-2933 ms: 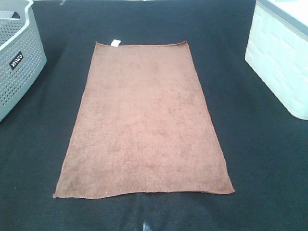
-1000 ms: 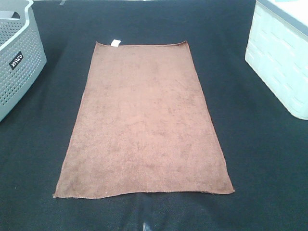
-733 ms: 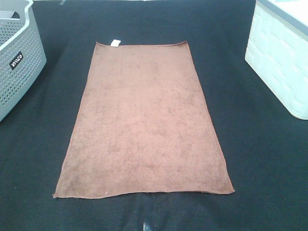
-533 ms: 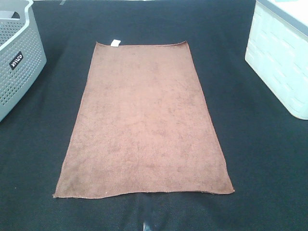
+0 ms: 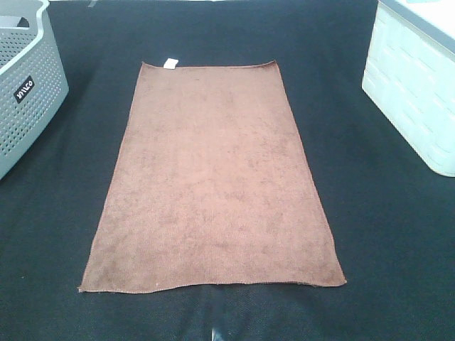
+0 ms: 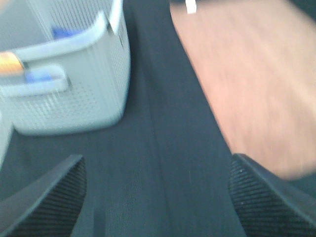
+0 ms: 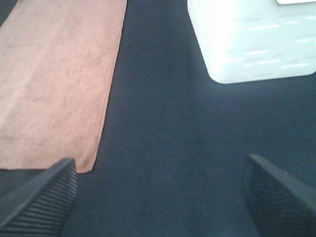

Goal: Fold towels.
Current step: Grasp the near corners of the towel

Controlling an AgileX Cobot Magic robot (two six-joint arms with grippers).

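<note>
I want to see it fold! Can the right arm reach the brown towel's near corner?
Probably yes. The right gripper is open over the black mat, and nothing lies between it and the corner of the towel.

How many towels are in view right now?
1: the reddish-brown towel lies flat mid-table, between the grey basket on the left and the white bin on the right. Others may be hidden inside those.

**Black cloth tabletop, a bin at each side**

A black, finely textured cloth (image 5: pixel 377 241) covers the work surface across every view. At its left edge stands a grey perforated plastic basket (image 5: pixel 28 114) with a small black label (image 5: pixel 24 89) on its wall. At the right edge sits a pale, whitish bin (image 5: pixel 412 92) with moulded brick-like panels. The light is even and bright — the bin's wall glares almost white.
</note>
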